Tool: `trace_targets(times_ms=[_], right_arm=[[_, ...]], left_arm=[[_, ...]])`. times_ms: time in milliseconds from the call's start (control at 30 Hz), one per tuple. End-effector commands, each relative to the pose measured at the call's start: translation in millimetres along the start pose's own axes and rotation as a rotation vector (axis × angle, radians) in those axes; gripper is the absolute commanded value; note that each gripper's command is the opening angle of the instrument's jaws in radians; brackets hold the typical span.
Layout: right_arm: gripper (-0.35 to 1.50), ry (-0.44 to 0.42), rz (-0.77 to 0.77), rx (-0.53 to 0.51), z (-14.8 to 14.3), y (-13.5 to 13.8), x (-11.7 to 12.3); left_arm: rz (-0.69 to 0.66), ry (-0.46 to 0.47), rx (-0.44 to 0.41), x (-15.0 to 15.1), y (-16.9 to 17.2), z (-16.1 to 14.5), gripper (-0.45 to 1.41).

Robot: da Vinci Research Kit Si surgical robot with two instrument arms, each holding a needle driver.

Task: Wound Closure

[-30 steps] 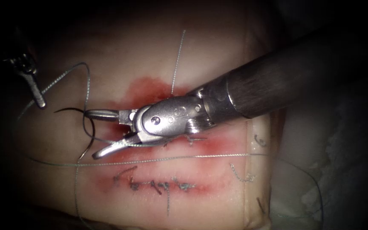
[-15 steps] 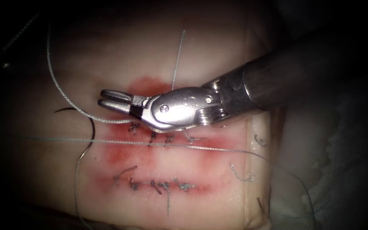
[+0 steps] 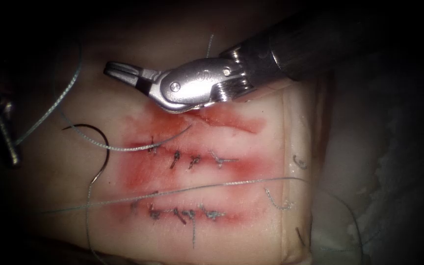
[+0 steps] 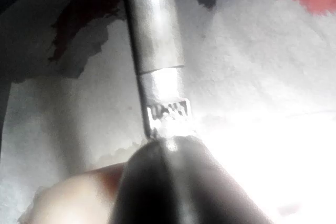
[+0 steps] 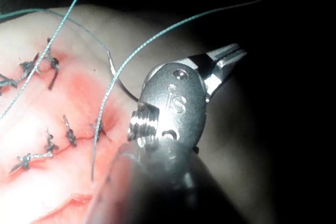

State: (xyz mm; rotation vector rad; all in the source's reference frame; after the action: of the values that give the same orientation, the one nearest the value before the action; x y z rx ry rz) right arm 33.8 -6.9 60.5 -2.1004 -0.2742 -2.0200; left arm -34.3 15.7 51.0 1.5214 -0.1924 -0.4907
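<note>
The tissue (image 3: 251, 73) carries two stitched rows, an upper one (image 3: 192, 159) and a lower one (image 3: 182, 213), with red fluid around them. The dark curved needle (image 3: 105, 142) lies flat on the tissue left of the rows, not in it, and neither tool holds it. My right tool (image 3: 116, 70) hovers above the upper row with its jaws shut and nothing seen between them; it appears again in the right wrist view (image 5: 231, 53). At the far left my left tool (image 3: 12, 149) is shut on the thread (image 3: 50, 105), which rises from it in a loop.
A long thread (image 3: 231, 183) runs across the tissue between the two rows. Another strand (image 3: 123, 148) leaves the upper row's left end toward the needle. Short cut thread ends (image 3: 276, 198) lie near the tissue's right edge (image 3: 285, 147).
The right tool's jaws have shut, and it has risen from beside the needle toward the top. The left tool has dropped lower at the far left. The long thread has shifted.
</note>
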Motion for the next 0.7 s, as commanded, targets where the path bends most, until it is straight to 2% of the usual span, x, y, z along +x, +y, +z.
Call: trace_targets(times_ms=[33,200,267,300,367,500,567,700], right_arm=[[-0.35,-0.018,-0.044,-0.011,0.7,-1.7,-1.2],[-0.35,-0.046,-0.147,-0.043,0.0,-3.5,-2.8],[-0.35,-0.078,-0.182,-0.153,0.2,-3.5,-2.6],[-0.35,-0.078,-0.182,-0.153,0.2,-3.5,-2.6],[-0.35,-0.117,-0.240,-0.309,1.2,-1.8,-1.7],[-0.35,-0.169,-0.241,-0.389,2.2,0.9,-1.0],[-0.35,-0.163,-0.244,-0.393,2.4,2.1,-0.6],[-0.35,-0.153,-0.245,-0.389,1.8,1.5,-0.2]], left_arm=[[-0.016,0.014,-0.037,-0.6,0.8,0.1,-0.45],[-0.096,0.106,-0.213,1.6,5.0,1.6,-0.45],[-0.067,0.165,-0.388,1.6,6.2,2.2,-0.45],[-0.067,0.165,-0.388,1.6,6.2,2.2,-0.45],[0.005,0.265,-0.588,-0.3,6.1,2.7,-0.45],[0.081,0.318,-0.636,-2.7,5.1,3.6,-0.45],[0.255,0.383,-0.597,-4.2,3.7,5.4,-0.45],[0.408,0.433,-0.565,-4.3,2.2,7.4,-0.45]])
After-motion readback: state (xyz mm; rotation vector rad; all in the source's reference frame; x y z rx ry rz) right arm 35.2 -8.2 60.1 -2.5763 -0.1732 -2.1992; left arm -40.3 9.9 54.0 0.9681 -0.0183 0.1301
